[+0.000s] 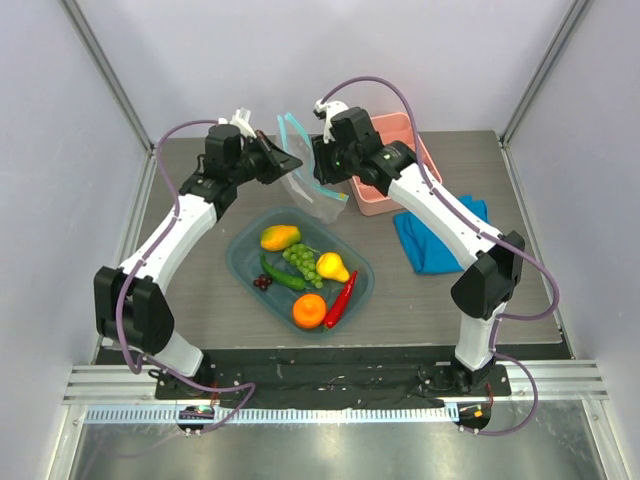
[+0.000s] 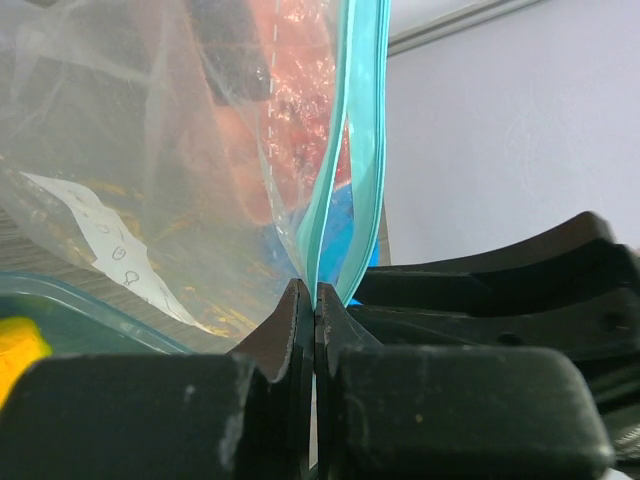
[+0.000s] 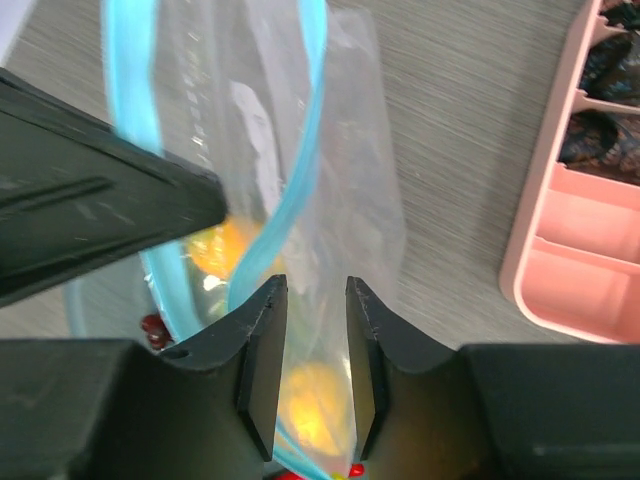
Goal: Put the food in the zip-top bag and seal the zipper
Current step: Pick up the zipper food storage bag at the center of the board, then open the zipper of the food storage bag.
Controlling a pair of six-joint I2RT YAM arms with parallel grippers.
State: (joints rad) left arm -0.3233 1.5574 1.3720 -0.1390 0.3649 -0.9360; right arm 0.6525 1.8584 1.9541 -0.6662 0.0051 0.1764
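1. Top view:
   - The left fingers [image 1: 281, 160] and right fingers [image 1: 322, 166] meet over the far half of the worktop [image 1: 196, 296], each at the mouth of the zip-top bag [image 1: 312, 196].
   - The bag hangs between them, its light blue zipper [image 1: 289, 131] rising in a loop and its lower end touching the far rim of the teal translucent tray [image 1: 240, 268].
   - All the food lies in that tray: mango [image 1: 280, 238], green grapes [image 1: 303, 260], pear [image 1: 332, 266], cucumber [image 1: 282, 273], cherries [image 1: 262, 283], orange [image 1: 309, 311] and red chili [image 1: 342, 299].
   - A pink divided box [image 1: 376, 206] sits just right of the bag, with a blue folded cloth [image 1: 436, 241] nearer on the right.

2. Left wrist view:
   - The left fingers [image 2: 314, 312] are pressed together, pinching the zipper [image 2: 352, 150] partway along its strip.
   - The bag's crinkly film [image 2: 150, 150] spreads up and to the left and carries a white handwritten label [image 2: 112, 250].
   - The tray's rim [image 2: 90, 304] crosses below, beside a yellow blur too close to name.

3. Right wrist view:
   - The right fingers [image 3: 262, 340] stand apart with a narrow gap.
   - The bag's film [image 3: 350, 180] hangs down into that gap, and the zipper [image 3: 300, 160] curves to just beside the left-hand tip. I cannot tell whether either tip touches it.
   - A left finger [image 3: 100, 205] crosses at the left.
   - Yellow-orange shapes show through the film, but which fruit they are is unclear.
   - The pink box [image 3: 560, 270] holds dark items in its far compartments.
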